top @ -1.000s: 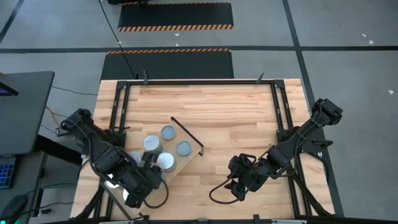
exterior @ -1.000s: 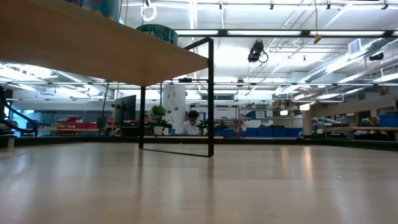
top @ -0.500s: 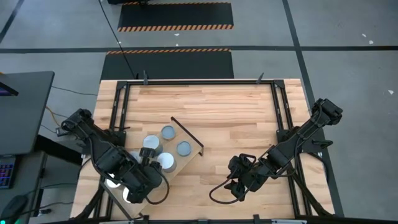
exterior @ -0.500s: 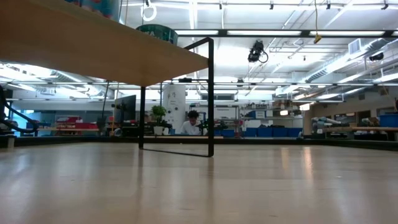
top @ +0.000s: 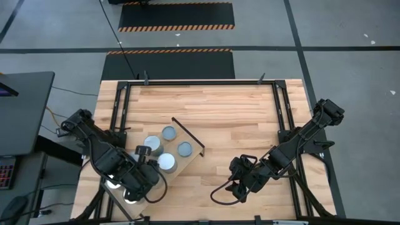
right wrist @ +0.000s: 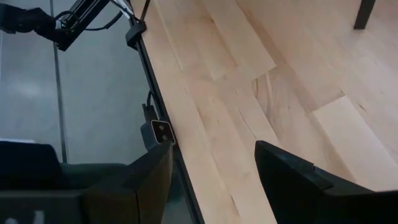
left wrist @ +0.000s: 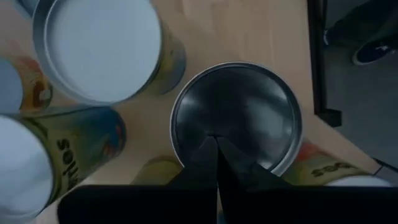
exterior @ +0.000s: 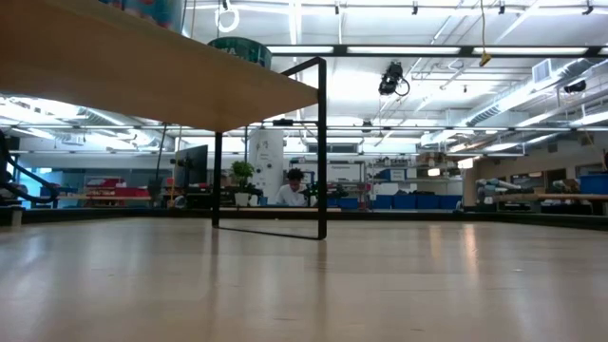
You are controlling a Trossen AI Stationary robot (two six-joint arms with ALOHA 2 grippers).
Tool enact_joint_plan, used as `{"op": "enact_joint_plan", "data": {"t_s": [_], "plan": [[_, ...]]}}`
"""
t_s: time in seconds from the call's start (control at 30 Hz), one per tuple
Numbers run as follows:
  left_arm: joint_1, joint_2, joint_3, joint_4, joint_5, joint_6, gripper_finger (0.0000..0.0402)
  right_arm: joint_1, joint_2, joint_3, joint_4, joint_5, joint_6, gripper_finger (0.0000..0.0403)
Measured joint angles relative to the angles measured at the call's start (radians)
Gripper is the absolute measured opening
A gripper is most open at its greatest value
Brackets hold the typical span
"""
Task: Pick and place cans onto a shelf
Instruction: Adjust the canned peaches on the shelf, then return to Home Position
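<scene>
- The shelf point(top: 164, 164) sits raised on black legs at the near left of the counter point(top: 237, 112), angled so that one black-framed end points toward the middle.
- Four cans point(top: 185, 149) show clearly on the board in the high view, bunched at its far end; the near end holds more, though the left arm hides much of that part and further tins may sit beneath it.
- The left gripper point(left wrist: 216, 163) hangs over the near left stretch of the shelf, its fingers pressed together and holding nothing. Its wrist view looks straight down on a can top point(left wrist: 236, 115) with labelled cans packed just beside it, so I judge a tin has just been set there and the arm is free to lift clear.
- The right gripper point(right wrist: 211, 171) hangs well above the near right of the counter, well apart from the shelf, fingers spread with only bare wood between them; it appears to be waiting.
- No can stands on the open counter.
</scene>
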Motion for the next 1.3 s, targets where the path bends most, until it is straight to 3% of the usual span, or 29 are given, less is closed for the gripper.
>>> {"op": "enact_joint_plan", "data": {"t_s": [0.73, 0.97, 1.07, 1.17, 1.3], "plan": [[-0.004, -0.01, 0.013, -0.01, -0.004, 0.011, 0.0004, 0.0, 0.0, 0.0, 0.0, -0.018, -0.045, 0.0236], [-0.003, -0.123, 0.013, 0.121, -0.205, 0.053, 0.0004, -0.006, 0.0, 0.0, 0.03, 0.181, -0.119, 0.0227], [0.012, -0.198, 0.013, 0.188, -0.31, 0.112, 0.0003, -0.023, 0.0, 0.0, 0.124, 0.219, -0.267, 0.0202], [0.038, -0.274, -0.008, 0.326, -0.428, 0.185, 0.0002, -0.064, 0.0, 0.0, 0.239, 0.218, -0.45, 0.015], [0.094, -0.388, -0.134, 0.667, -0.441, 0.316, 0.0002, -0.144, 0.0, 0.0, 0.412, 0.213, -0.725, 0.0056]]}}
